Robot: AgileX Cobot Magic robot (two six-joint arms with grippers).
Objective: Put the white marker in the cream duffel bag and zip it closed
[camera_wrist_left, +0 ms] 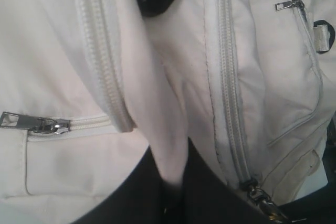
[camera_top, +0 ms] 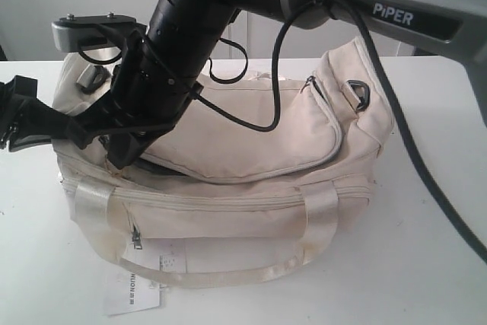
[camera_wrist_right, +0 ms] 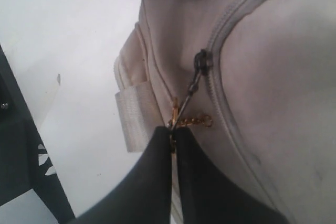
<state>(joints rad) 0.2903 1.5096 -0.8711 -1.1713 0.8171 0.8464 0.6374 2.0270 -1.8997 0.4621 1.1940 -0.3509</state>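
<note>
We see a white table (camera_top: 426, 264), and on it, in the middle, lies the cream duffel bag (camera_top: 251, 218). It is big, soft and a bit shiny, with its long side going from left to right in the outside view. It has a long handle (camera_top: 228, 272) in front and a paper tag (camera_top: 133, 294) hanging low. The right arm (camera_top: 403, 5) comes in from the right and reaches all the way across to the left end of the bag. We cannot see the white marker anywhere. We think it may be inside the bag, but we cannot be sure. The top flap looks a little lifted, with a dark gap (camera_top: 163, 167) under it, so we think the zip is not shut all the way. The left pincer (camera_wrist_left: 170, 156) is closed on a fold of the bag's cloth. The right pincer (camera_wrist_right: 171, 132) is closed tight on the end of the zip pull (camera_wrist_right: 201, 60), right beside a tiny gold chain (camera_wrist_right: 191, 121). So the right arm is the near one. The zip line curves away from that pincer along the bag's long side, and we think the pull must slide that way.
</note>
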